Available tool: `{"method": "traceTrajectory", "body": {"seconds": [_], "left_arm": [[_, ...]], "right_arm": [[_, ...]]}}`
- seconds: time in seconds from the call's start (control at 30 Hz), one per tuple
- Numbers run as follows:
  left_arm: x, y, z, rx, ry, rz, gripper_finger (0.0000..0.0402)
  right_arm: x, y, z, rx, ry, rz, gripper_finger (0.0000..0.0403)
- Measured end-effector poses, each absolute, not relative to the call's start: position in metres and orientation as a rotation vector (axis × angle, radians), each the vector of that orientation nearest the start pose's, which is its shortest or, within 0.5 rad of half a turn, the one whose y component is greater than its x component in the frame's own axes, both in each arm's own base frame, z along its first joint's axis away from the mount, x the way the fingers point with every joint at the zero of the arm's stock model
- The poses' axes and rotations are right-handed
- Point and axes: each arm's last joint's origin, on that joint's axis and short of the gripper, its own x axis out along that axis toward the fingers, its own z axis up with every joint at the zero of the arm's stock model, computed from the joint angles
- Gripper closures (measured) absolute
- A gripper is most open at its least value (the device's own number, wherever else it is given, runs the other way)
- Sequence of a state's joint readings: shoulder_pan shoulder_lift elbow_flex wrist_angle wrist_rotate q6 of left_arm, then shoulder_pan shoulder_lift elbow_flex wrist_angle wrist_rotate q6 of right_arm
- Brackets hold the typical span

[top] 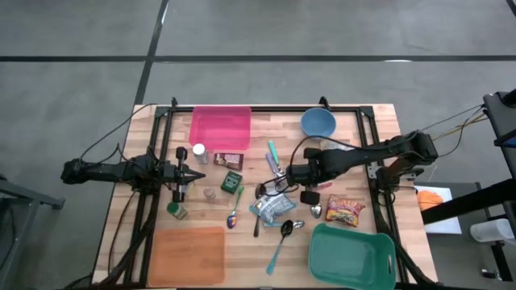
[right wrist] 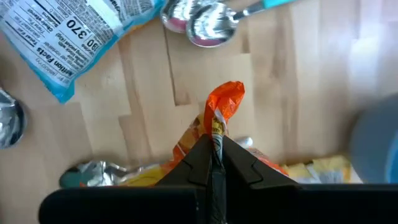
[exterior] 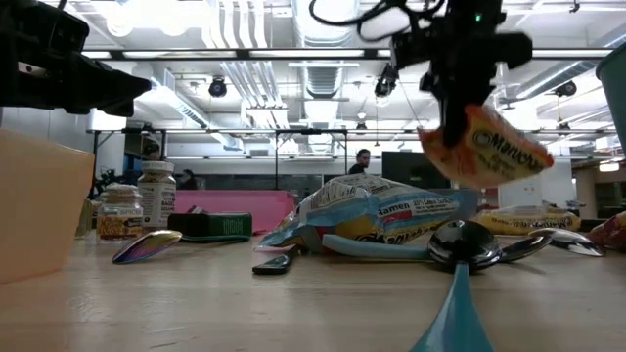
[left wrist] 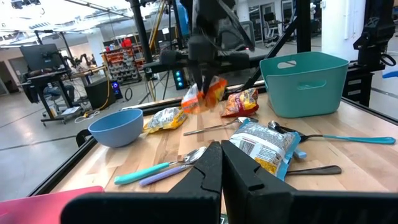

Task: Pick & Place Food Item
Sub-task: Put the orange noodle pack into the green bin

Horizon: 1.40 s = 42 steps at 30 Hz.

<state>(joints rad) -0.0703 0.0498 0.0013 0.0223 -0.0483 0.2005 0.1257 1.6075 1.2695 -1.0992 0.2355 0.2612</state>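
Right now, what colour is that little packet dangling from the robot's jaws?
Orange and yellow, with some dark print. The packet, pinched by the right gripper, shows best in the low view.

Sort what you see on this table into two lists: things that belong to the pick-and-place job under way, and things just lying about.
In the job:
right gripper, shut on the orange packet, held off the table
teal bin, perhaps the goal

Lying about:
blue bowl
pink bin
blue-white packet
red packet
teal spoon
jars
left gripper, shut, waiting
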Motion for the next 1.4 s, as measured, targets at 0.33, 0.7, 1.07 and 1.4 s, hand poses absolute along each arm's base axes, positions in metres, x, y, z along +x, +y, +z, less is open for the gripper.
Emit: {"method": "traceTrajectory", "body": {"seconds": [0.33, 0.7, 1.07, 1.4], "left_arm": [[0.100, -0.006, 0.162, 0.202, 0.024, -0.024, 0.0401], [0.100, -0.006, 0.162, 0.202, 0.024, -0.024, 0.0401], [0.100, -0.006, 0.162, 0.202, 0.024, -0.024, 0.0401], [0.100, -0.006, 0.162, 0.202, 0.024, -0.025, 0.0401]], "right_arm": [[0.262, 0.052, 0.307, 0.076, 1.335, -0.322, 0.0390], [0.221, 0.095, 0.323, 0.326, 1.354, -0.352, 0.0390], [0.186, 0.151, 0.331, 0.545, 1.365, -0.379, 0.0390], [0.167, 0.202, 0.319, 0.746, 1.344, -0.464, 0.0390]]}}
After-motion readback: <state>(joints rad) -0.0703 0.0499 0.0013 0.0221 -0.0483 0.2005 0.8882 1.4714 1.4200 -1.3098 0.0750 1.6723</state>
